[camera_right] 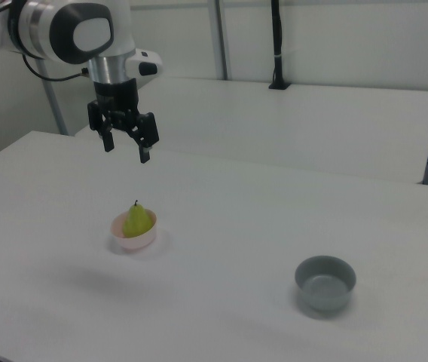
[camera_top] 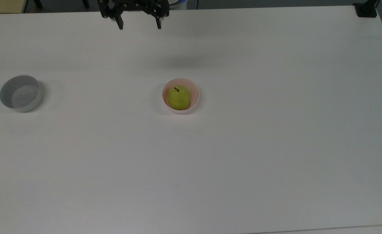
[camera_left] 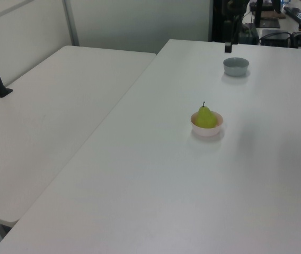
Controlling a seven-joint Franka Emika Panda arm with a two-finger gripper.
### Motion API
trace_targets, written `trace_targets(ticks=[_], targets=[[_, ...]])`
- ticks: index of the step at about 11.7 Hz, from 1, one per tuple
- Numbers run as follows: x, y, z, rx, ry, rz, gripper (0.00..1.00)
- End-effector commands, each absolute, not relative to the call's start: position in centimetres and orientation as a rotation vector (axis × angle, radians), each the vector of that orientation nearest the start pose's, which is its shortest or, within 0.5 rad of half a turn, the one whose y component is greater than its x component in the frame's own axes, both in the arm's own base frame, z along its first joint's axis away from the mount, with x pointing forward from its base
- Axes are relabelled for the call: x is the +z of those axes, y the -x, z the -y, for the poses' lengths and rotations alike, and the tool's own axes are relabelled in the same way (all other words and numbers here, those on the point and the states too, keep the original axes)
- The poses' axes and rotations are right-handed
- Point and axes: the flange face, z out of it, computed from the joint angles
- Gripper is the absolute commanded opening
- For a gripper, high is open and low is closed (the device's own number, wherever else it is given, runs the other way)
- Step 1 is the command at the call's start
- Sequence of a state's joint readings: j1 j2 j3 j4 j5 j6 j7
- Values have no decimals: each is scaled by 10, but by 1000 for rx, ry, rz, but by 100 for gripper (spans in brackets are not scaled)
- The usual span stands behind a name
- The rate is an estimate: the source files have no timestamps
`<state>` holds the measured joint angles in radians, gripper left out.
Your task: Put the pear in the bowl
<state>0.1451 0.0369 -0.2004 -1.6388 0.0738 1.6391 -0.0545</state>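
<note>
The yellow-green pear [camera_top: 179,97] [camera_left: 205,117] [camera_right: 137,220] stands upright, stem up, inside the pale pink bowl [camera_top: 196,95] [camera_left: 209,130] [camera_right: 135,241] near the table's middle. My gripper [camera_top: 139,26] [camera_right: 126,151] hangs open and empty well above the table, at the top view's upper edge, up and to the top view's left of the bowl. In the right view the gripper sits high above the pear, its two dark fingers [camera_right: 145,154] spread apart.
A grey bowl [camera_top: 21,93] [camera_left: 236,66] [camera_right: 325,283] sits empty at the top view's far left. The white table [camera_top: 275,146] spreads wide around both bowls. A second white table [camera_left: 50,116] stands alongside in the left view.
</note>
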Motion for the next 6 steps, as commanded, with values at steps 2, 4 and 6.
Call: trace_targets(ticks=[2, 4, 6], targets=[[612, -535, 45, 77, 3068, -79, 100], [615, -536, 61, 33, 3093, -72, 100], [620, -541, 84, -75, 3110, -19, 100]])
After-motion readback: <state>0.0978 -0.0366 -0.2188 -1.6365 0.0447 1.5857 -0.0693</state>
